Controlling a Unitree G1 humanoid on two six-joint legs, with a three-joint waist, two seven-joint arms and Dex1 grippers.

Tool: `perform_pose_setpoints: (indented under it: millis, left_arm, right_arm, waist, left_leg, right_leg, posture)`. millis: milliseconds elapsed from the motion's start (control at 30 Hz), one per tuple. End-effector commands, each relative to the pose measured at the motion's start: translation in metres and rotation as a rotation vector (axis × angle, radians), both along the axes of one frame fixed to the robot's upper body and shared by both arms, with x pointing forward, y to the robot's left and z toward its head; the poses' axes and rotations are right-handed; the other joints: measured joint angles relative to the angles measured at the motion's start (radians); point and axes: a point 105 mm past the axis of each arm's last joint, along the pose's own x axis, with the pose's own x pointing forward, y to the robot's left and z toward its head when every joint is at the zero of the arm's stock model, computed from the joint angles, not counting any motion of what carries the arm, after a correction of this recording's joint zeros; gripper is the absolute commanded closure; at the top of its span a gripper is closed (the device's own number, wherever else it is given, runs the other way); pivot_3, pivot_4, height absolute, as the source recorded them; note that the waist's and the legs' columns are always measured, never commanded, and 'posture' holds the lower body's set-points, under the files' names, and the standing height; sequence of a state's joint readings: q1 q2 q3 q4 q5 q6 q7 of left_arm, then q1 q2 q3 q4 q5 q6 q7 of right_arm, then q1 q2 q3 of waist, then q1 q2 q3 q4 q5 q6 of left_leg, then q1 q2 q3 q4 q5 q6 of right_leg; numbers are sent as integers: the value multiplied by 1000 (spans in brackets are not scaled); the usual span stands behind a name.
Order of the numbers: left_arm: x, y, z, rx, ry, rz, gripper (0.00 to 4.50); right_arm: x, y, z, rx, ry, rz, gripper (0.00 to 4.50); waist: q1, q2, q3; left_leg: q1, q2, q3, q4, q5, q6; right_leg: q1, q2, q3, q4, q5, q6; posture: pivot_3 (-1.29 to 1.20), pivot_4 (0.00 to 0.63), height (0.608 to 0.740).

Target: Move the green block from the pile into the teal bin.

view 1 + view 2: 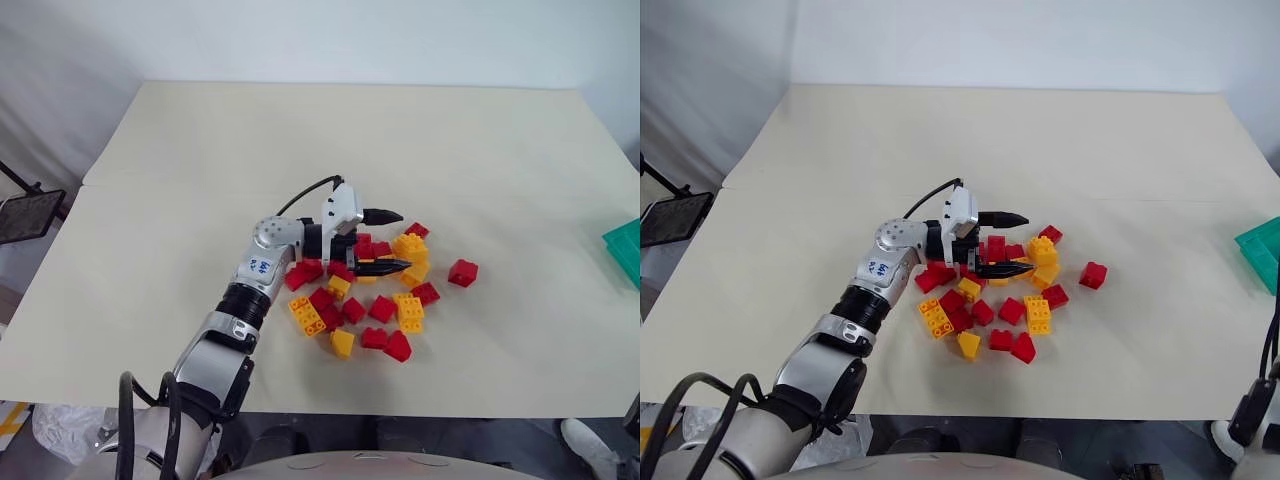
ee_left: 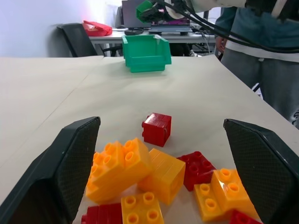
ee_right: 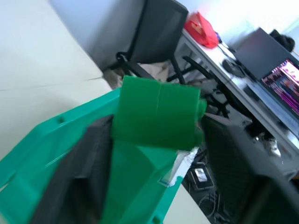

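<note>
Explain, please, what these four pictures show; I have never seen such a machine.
This is a two-armed humanoid robot. Two pictures come from cameras in its head, looking down at a beige table; the other two come from a camera on each wrist. On the table lies the pile of red and yellow toy bricks. The teal bin stands at the table's right edge. The left hand is open at the pile, holding nothing. In the right wrist picture the green block is at the right hand, above the bin; whether it is gripped is unclear.
</note>
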State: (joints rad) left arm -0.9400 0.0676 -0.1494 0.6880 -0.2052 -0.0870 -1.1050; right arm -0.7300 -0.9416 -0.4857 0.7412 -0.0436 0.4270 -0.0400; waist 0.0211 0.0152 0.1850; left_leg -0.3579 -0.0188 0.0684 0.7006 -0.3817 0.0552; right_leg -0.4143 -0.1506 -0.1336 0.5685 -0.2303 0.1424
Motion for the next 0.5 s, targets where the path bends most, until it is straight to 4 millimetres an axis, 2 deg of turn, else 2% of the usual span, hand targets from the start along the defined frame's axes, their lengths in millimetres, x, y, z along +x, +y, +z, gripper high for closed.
perform_pose_setpoints:
  millis: [33,67,167,267,333,400,500]
  left_arm:
    - [3,-4,18,-10,-62,7,0]
    - [4,-3,19,-8,-63,11,0]
    - [6,-2,19,-2,-64,23,0]
    - [12,-1,18,-4,-32,55,0]
    - [11,1,20,-24,-8,52,0]
    - [10,7,23,-48,14,48,0]
    - [7,26,23,-68,21,47,0]
  right_arm:
    - [-8,-5,28,-95,-66,-37,173]
    - [-8,-4,29,-93,-77,-33,47]
    - [-6,0,27,-74,-82,-6,47]
    - [-6,9,34,-132,-80,44,47]
    - [2,32,43,-168,-85,198,47]
    - [12,62,43,-153,-67,389,47]
    - [17,116,39,-141,-27,720,47]
  waist:
    - [0,1,0]
    - [0,1,0]
    - [1,1,0]
    - [3,1,0]
    - [3,2,0]
    - [2,2,0]
    - [0,2,0]
  left_leg:
    - [0,0,0,0,0,0]
    - [-1,0,0,0,0,0]
    - [-1,0,0,0,0,0]
    - [-1,0,0,0,0,0]
    - [-2,0,0,0,0,0]
    - [-2,0,0,0,0,0]
    - [-2,0,-2,0,0,0]
  right_leg:
    - [0,0,0,0,0,0]
    - [0,0,-1,0,0,0]
    - [0,0,-1,-1,0,0]
    - [0,0,-2,-1,0,0]
    - [0,0,-2,-1,0,0]
    - [0,0,-2,-1,0,0]
    - [0,1,-2,-2,0,1]
  posture:
    - [0,150,740]
    - [0,150,740]
    - [0,150,740]
    - [0,150,740]
    - [0,150,740]
    - [0,150,740]
    - [0,150,740]
